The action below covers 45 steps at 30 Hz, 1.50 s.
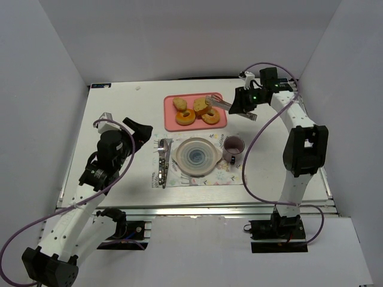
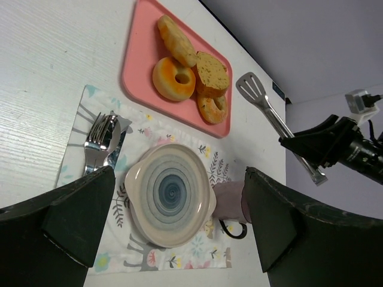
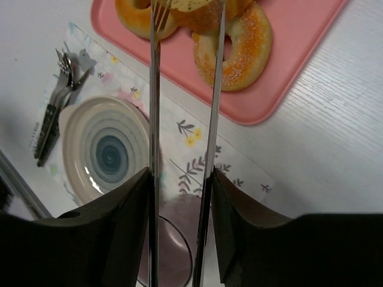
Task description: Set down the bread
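Far forward, right gripper point(image 1: 241, 105) with tongs point(image 1: 218, 102) over the bread point(image 1: 199, 108)

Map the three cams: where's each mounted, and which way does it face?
Top external: above, behind the bases, looking down at the table; left arm and right arm show.
Left wrist: faces plate and tray; left fingers frame it.
Right wrist: looks along held tongs at bread; right fingers below.
Both wrist views share plate, tray, bread.
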Each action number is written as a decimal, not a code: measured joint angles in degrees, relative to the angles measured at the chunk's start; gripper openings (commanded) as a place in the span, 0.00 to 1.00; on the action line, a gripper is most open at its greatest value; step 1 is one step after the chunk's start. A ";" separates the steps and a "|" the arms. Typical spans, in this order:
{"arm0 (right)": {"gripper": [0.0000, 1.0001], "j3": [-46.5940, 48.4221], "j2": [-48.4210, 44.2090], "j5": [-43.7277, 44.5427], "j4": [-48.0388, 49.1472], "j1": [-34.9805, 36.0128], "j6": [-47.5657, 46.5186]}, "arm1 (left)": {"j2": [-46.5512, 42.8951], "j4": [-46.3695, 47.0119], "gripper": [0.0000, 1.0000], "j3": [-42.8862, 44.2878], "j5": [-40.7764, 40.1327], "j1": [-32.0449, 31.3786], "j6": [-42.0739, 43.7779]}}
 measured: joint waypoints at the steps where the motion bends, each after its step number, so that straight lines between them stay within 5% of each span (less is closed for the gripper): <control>1: 0.48 0.37 0.81 0.07 0.17 0.35 2.08 | 0.02 -0.02 0.98 0.04 -0.22 0.00 -0.31; 11: 0.48 6.58 7.23 7.04 4.15 3.45 16.33 | 1.84 -0.09 0.98 1.05 -0.92 0.00 -2.25; 31: 0.46 4.79 7.96 11.28 3.63 6.38 20.50 | 2.43 -0.24 0.98 1.40 -1.66 0.00 -2.43; 45: 0.18 2.16 7.63 11.61 3.50 7.32 21.59 | 2.40 -0.22 0.98 1.40 -1.84 0.00 -2.43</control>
